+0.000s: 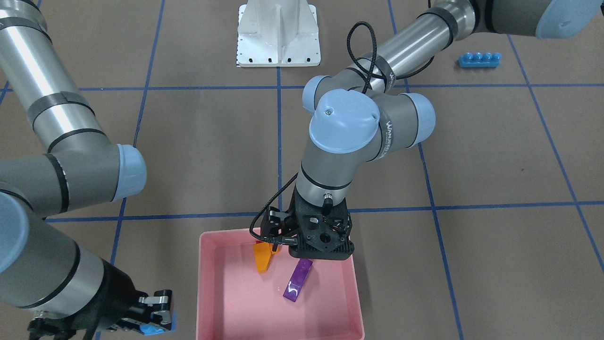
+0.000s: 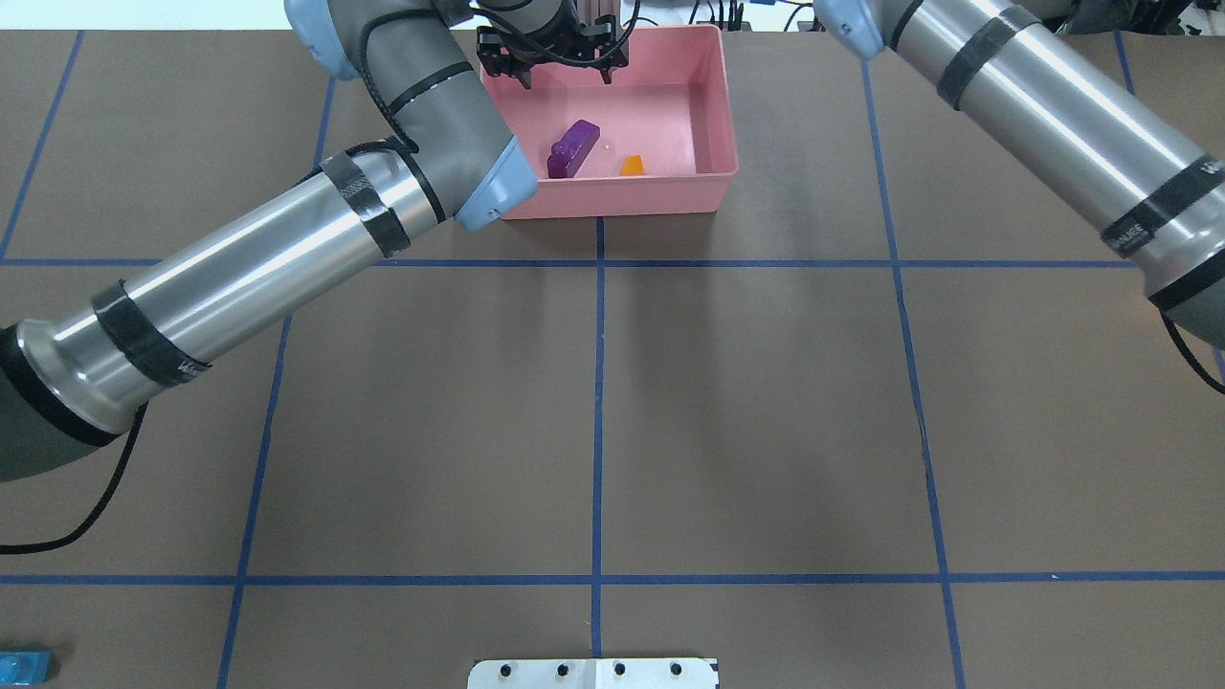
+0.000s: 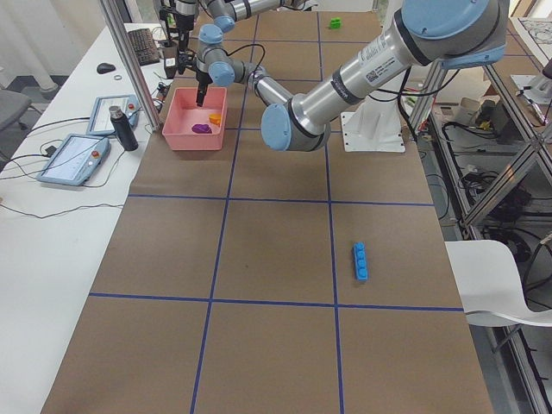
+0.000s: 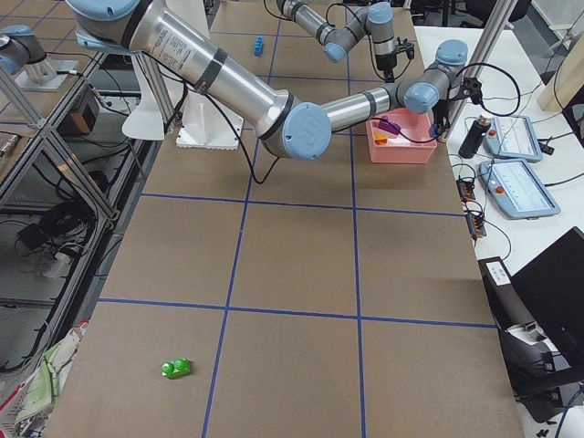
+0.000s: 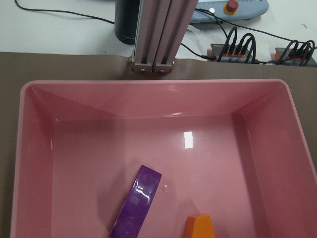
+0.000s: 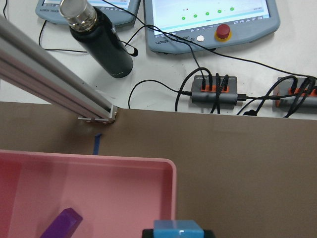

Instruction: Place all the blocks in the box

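Left gripper (image 2: 565, 75) hangs over the far end of the pink box (image 2: 713, 115), jaws spread wide with nothing between them.
Right gripper (image 1: 162, 320) is clamped on the small blue block (image 6: 177, 228). It sits close to the box's side edge. Can't tell if it's over the rim or just outside it.

In the box:
- The purple long block (image 1: 298, 279) lies flat on the floor at an angle.
- The orange sloped block (image 1: 262, 257) is near it, with a gap between them.

Out on the worktop (image 2: 766, 411):
- The long blue four-stud block (image 1: 479, 60) is well away from the box, on the left arm's side.
- The green two-stud block (image 4: 175, 368) is far off at the right arm's end.

Writing:
- White lettering runs along the left arm's wrist joint (image 1: 387, 137) and on the black bands of both arms. It's rotated and partly cut off, so not readable.
- The pendant (image 6: 213, 20) past the worktop edge has a red button. Its screen shows green dots and text too small to read.
- No label shows on the black bottle (image 6: 101, 44).
- The white base plate (image 1: 278, 33) has no markings I can make out.
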{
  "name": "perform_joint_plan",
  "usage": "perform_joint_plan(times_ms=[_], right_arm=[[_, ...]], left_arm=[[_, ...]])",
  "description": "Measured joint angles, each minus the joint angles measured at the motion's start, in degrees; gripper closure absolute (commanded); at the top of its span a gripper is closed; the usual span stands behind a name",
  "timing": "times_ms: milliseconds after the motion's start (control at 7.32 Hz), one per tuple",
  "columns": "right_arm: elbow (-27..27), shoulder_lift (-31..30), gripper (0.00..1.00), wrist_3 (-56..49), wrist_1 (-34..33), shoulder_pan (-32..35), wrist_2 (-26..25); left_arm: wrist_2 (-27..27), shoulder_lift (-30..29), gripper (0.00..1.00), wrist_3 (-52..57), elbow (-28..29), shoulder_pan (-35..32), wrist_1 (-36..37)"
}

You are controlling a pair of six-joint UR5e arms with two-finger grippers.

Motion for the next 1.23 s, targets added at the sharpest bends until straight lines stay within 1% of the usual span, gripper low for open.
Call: perform_joint_plan(times_ms=[137, 273, 410, 546, 956, 1092, 1229], right_arm=[[-0.1, 0.9, 1.0, 0.7, 0.0, -1.9, -2.2], [-0.2, 1.6, 1.0, 1.0, 0.1, -3.9, -4.8], [-0.6, 2.3, 1.0, 1.2, 0.2, -5.7, -7.5], [-1.1, 2.9, 1.0, 1.2, 0.3, -7.2, -10.1], [-3.5, 3.8, 1.0, 1.3, 2.9, -11.0, -16.3], [-4.3, 3.8, 0.46, 1.3, 4.0, -11.9, -17.6], [-4.7, 3.8, 0.01, 1.3, 4.6, -12.3, -18.3]], left_arm=[[-0.9, 0.2, 0.01, 3.5, -3.7, -0.7, 6.9], [-1.4, 1.7, 0.01, 6.8, -8.3, -1.2, 13.1], [-1.6, 5.5, 0.01, 9.8, -14.3, -1.5, 17.7], [-1.7, 11.1, 0.01, 12.9, -21.3, -1.6, 20.6], [-1.8, 30.0, 0.01, 22.2, -40.3, -1.9, 24.8], [-2.2, 36.4, 0.01, 25.1, -45.9, -1.9, 25.8], [-3.7, 42.3, 0.01, 27.9, -50.5, -1.9, 26.6]])
